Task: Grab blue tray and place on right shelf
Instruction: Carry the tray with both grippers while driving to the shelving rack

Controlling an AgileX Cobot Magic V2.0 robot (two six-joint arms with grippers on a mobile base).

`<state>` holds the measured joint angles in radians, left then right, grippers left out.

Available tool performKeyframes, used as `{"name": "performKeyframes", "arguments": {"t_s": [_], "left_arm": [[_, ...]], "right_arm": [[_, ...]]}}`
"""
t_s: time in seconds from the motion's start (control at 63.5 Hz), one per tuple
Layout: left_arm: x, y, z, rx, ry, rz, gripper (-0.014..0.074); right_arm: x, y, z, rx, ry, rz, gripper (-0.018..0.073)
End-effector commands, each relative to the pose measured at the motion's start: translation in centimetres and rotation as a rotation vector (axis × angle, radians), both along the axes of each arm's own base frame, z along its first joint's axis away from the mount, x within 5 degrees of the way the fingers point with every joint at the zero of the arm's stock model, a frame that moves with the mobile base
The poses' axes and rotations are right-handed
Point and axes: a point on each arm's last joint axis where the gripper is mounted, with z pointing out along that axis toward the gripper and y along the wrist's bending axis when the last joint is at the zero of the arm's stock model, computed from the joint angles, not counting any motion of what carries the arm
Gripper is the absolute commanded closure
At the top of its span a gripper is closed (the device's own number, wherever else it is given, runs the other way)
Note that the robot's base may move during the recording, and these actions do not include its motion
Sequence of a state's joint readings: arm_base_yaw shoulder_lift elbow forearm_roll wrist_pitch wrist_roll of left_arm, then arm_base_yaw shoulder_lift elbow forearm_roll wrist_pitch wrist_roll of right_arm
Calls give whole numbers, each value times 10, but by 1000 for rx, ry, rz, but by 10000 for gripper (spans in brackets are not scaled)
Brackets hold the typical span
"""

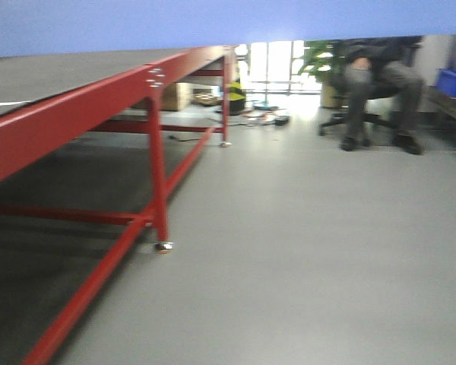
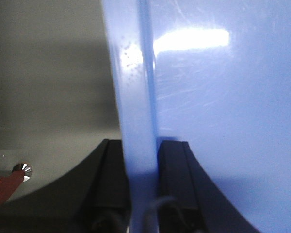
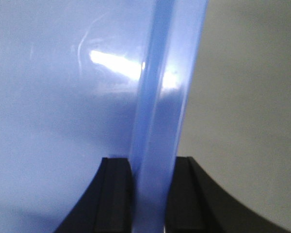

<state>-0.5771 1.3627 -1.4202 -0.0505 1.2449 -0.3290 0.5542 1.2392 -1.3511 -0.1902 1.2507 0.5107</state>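
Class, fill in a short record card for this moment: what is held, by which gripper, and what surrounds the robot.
Held object: blue tray
Left gripper: fingers shut on the tray's rim
Right gripper: shut on the tray's opposite rim
Left of front view: red table
Background: seated person, dark-blue bins
Stage: tray held, not yet on a shelf

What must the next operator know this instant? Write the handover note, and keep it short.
Left claw: shut on the blue tray rim.
Right claw: shut on the opposite rim.
Tray: lifted, held between both arms, floor beneath.
Done: grab.
To do: carry it to the right shelf, seen at the right edge of the front view, and set it down.
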Motion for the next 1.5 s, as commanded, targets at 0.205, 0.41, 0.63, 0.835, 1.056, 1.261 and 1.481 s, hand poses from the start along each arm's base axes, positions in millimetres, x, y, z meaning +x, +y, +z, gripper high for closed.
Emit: {"name": "performKeyframes", "arguments": {"t_s": [0.205,0.41,0.63,0.835,1.056,1.261,1.481], "left_arm": [[-17,2,11,-6,50,-57,645],[-17,2,11,-6,50,-57,645],[-17,2,11,-6,50,-57,645],[-17,2,11,-7,50,-57,645],[-17,1,11,-8,51,-57,645],[-17,1,11,-10,52,-58,645],[-17,1,11,-10,52,-58,645]], "right_arm": [[-4,0,18,50,-95,36,504],[-4,0,18,50,-95,36,504],[-4,0,18,50,-95,36,504],[-4,0,18,50,-95,36,504],[-4,0,18,50,-95,36,504],[-4,0,18,50,-95,36,504],[-4,0,18,50,-95,36,504]]}}
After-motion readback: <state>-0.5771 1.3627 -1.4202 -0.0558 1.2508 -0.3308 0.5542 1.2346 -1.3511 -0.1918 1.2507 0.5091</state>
